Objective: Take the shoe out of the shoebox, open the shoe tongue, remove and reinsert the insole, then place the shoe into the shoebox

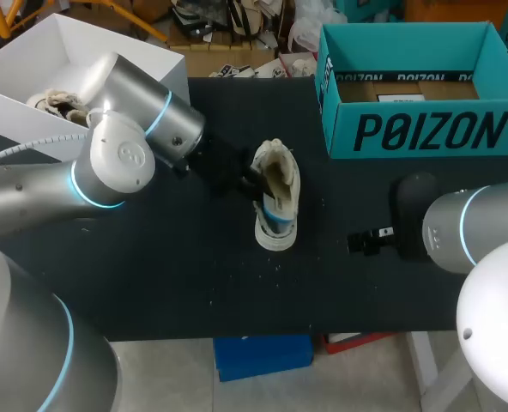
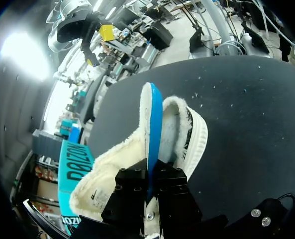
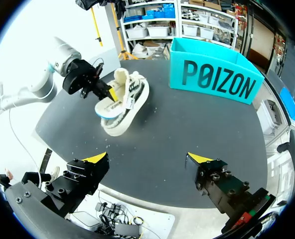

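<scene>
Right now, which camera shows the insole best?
The left wrist view: the insole stands on edge, blue side showing, pinched by the left gripper and rising out of the shoe. The head view and right wrist view show the shoe from farther off; there the insole is hard to tell from it.

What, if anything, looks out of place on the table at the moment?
The insole stands on edge, half out of the shoe, pinched by the left gripper, while the shoe stands flat on its sole.
</scene>
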Robot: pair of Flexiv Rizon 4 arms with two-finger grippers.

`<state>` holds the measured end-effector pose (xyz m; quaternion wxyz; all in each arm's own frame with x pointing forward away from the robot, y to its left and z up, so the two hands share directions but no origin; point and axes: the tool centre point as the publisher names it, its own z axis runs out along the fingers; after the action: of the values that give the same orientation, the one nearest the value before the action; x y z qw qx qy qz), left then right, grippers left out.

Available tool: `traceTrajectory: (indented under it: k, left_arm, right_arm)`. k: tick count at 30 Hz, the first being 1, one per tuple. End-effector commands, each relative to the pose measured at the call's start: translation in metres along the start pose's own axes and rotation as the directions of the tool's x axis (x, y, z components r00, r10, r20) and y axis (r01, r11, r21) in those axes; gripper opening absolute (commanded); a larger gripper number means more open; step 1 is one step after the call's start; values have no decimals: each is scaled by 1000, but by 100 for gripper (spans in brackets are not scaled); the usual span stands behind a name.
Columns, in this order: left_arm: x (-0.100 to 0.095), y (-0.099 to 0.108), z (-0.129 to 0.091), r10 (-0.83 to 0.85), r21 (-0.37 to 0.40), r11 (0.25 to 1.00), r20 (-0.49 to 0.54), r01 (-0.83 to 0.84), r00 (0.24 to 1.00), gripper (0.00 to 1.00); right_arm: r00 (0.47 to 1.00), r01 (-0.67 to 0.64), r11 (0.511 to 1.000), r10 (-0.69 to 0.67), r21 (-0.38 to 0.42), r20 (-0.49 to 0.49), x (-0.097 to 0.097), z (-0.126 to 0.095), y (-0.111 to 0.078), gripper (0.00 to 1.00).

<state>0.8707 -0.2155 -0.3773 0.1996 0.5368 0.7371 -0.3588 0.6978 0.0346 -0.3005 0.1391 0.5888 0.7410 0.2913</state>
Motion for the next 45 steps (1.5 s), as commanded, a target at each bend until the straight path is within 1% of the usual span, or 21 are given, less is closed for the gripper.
traceTrajectory:
  k: [1,2,4,6,7,8,9,11,12,13,14,16,17,19,21,22,26,31,39,43,45]
  left_arm:
    - [-3,-1,2,1,-14,1000,-17,-1,1000,0]
    - [-3,-3,1,2,-15,1000,-19,-2,1000,16]
    - [-3,-8,-2,10,-18,1000,-24,-10,1000,39]
    - [-3,-14,-6,21,-14,1000,-27,-22,999,49]
    - [-3,-18,-8,31,-11,999,-29,-31,999,60]
    - [-3,-21,-10,41,-10,999,-34,-41,999,69]
    - [-2,-25,-12,49,-6,999,-34,-49,998,72]
    - [-1,-33,-15,66,0,998,-43,-66,997,71]
    - [-1,-36,-16,68,-1,998,-45,-68,997,66]
    - [0,-38,-17,70,-1,998,-44,-70,997,53]
    - [0,-40,-17,74,-1,997,-45,-74,996,47]
    - [1,-41,-16,76,2,997,-46,-76,996,40]
    - [2,-41,-15,76,5,997,-48,-76,996,35]
    - [3,-43,-12,78,17,997,-57,-77,995,16]
    - [5,-44,-8,81,30,996,-66,-79,995,2]
    - [5,-45,-7,82,35,996,-67,-80,994,0]
    - [7,-46,-3,90,49,995,-78,-86,993,0]
    - [8,-38,-1,70,36,997,-77,-67,995,0]
    - [1,-31,0,52,-27,998,-88,-54,995,0]
    - [0,-25,2,37,-97,994,-125,-50,991,0]
    - [1,-24,4,32,-105,993,-134,-47,990,0]
  right_arm:
    - [1000,-1,1000,1,-4,2,1,1,-1,100]
    - [1000,-1,1000,1,-4,2,1,1,-1,100]
    - [1000,-1,1000,1,-4,2,1,1,-1,100]
    - [1000,-1,1000,1,-4,2,1,1,-1,100]
    - [1000,-1,1000,1,-4,2,1,1,-1,100]
    - [1000,-1,1000,1,-4,2,1,1,-1,100]
    - [1000,-1,1000,1,-4,2,1,1,-1,100]
    - [1000,-1,1000,1,-4,2,1,1,-1,100]
    - [1000,-1,1000,1,-4,2,1,1,-1,100]
    - [1000,-1,1000,1,-4,2,1,1,-1,100]
    - [1000,-1,1000,1,-4,2,1,1,-1,100]
    - [1000,-1,1000,1,-4,2,1,1,-1,100]
    - [1000,-1,1000,1,-4,2,1,1,-1,100]
    - [1000,-1,1000,1,-4,2,1,1,-1,100]
    - [1000,-1,1000,1,-4,2,1,1,-1,100]
    - [1000,-1,1000,1,-4,2,1,1,-1,100]
    - [1000,-1,1000,1,-4,2,1,1,-1,100]
    - [1000,-1,1000,1,-4,2,1,1,-1,100]
    - [1000,-1,1000,1,-4,2,1,1,-1,100]
    - [1000,-1,1000,1,-4,2,1,1,-1,100]
    - [1000,-1,1000,1,-4,2,1,1,-1,100]
